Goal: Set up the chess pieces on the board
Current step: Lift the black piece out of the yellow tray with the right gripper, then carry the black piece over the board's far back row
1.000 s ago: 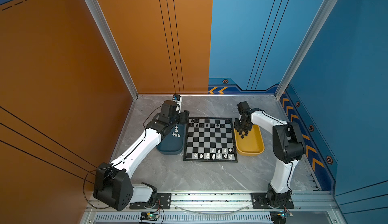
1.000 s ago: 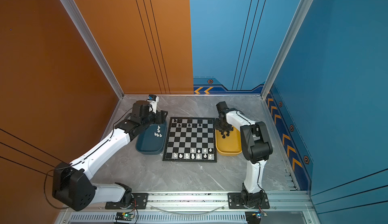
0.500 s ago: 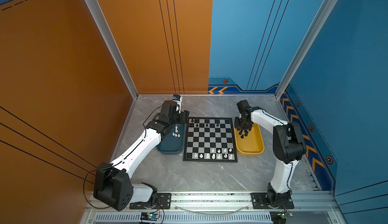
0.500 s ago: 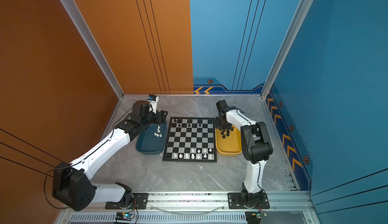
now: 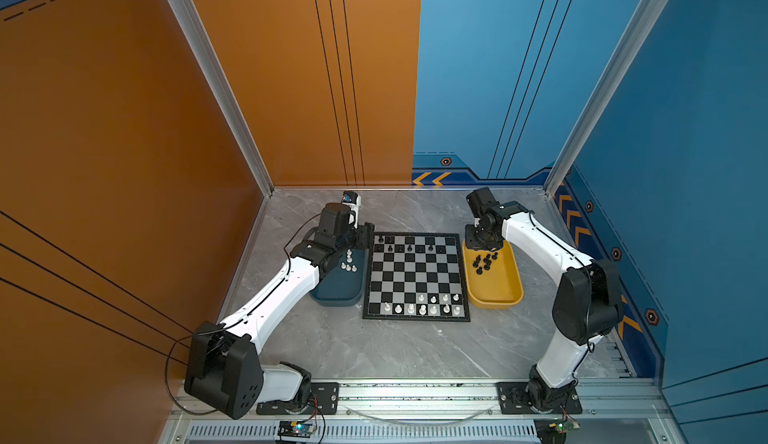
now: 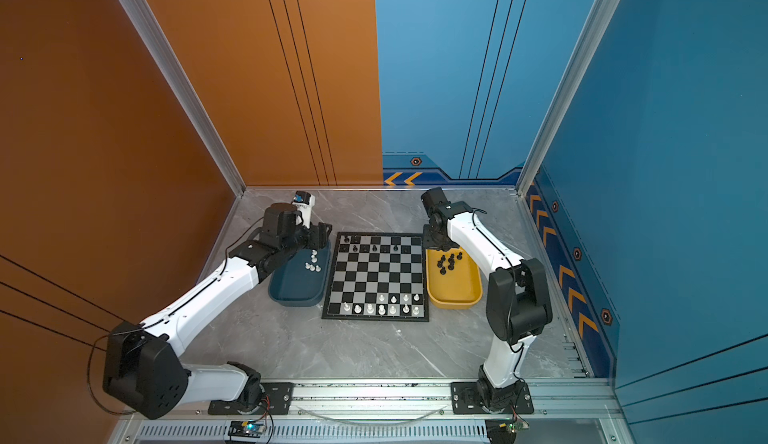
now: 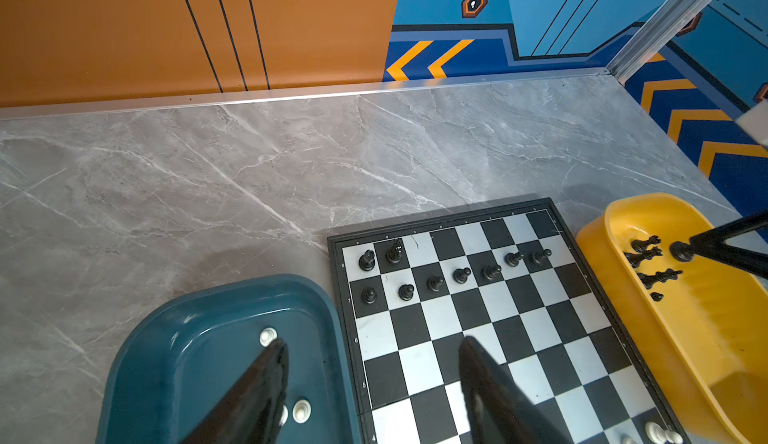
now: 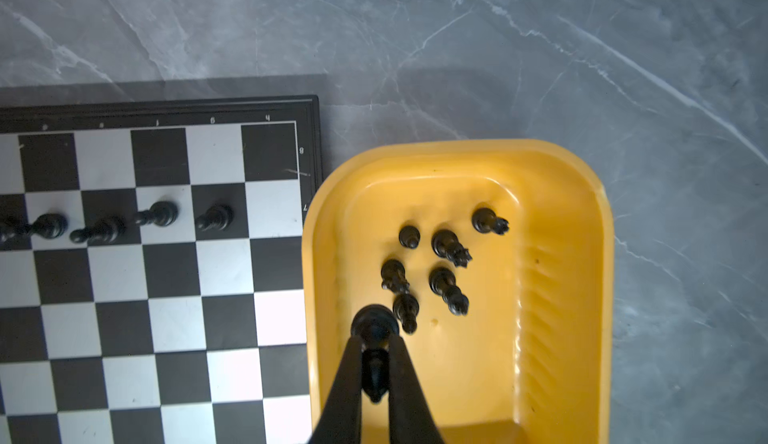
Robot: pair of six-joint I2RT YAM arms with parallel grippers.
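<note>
The board (image 5: 415,277) lies mid-table between two trays. Several black chess pieces (image 5: 409,248) stand on its far rows and several white ones (image 5: 432,306) on its near rows. My right gripper (image 8: 374,342) hangs over the yellow tray (image 8: 602,254), shut on a black piece (image 8: 374,325) whose round base sticks out past the fingertips. More black pieces (image 8: 446,246) lie loose in that tray. My left gripper (image 7: 372,343) is open and empty, one finger over the dark blue tray (image 7: 174,338), the other over the board's edge. White pieces (image 7: 268,336) lie in the blue tray.
The orange wall and the blue wall close off the far side and both sides of the grey marble table (image 5: 374,350). The blue tray (image 5: 336,296) touches the board's left edge and the yellow tray (image 5: 515,292) sits at its right edge.
The right gripper's fingers have closed on a black piece in the yellow tray and lifted slightly. The left arm has not moved.
</note>
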